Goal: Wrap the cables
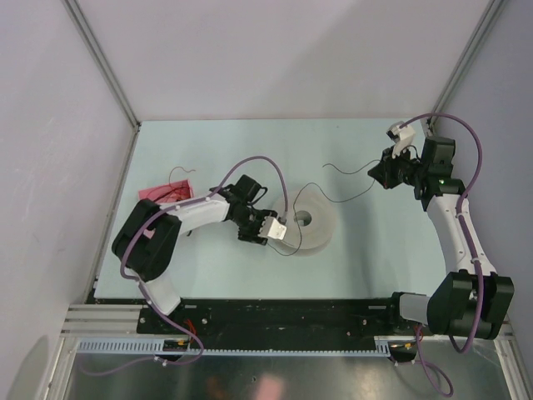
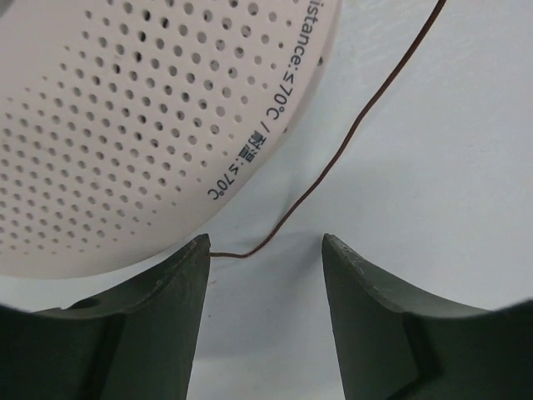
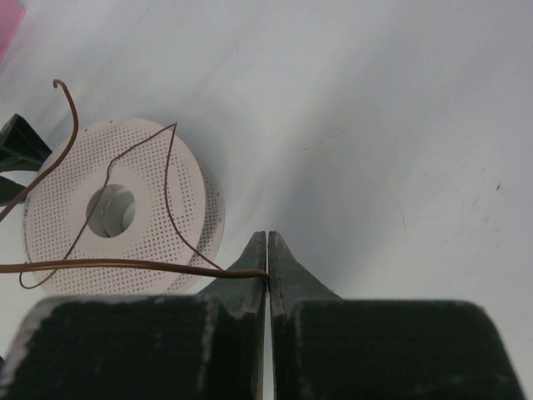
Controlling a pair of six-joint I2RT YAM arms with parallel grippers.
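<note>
Dark fingers [image 2: 179,275] of the left hand [image 2: 265,243] fill the bottom of its wrist view and stand apart. A thin reddish-brown cable [image 2: 350,137] runs across the gap between them. Its lower end meets the tip of the finger nearest the spool and is not clamped. Just beyond that finger lies a pale round spool [image 2: 125,125], flat on the surface [image 2: 450,125]. Its face is dotted with small holes and has print along the rim.

From above, the spool [image 1: 323,229] sits near the middle of the surface [image 1: 250,150], a little toward the near edge. The left hand [image 1: 271,227] is at its left rim.

The right hand [image 1: 376,173] hangs near the far right corner, well apart from the spool. In its wrist view the right hand [image 3: 267,246] has its fingers pressed together, with the cable [image 3: 125,264] pinched between the tips. From there the cable [image 1: 343,198] runs back over the spool [image 3: 187,192]. It loops across the perforated face, and one free end curls upward.

By the left edge lies a pink flat thing [image 1: 160,192], sheet or tray I cannot tell. More dark strands [image 1: 179,173] curl on and beside it.
</note>
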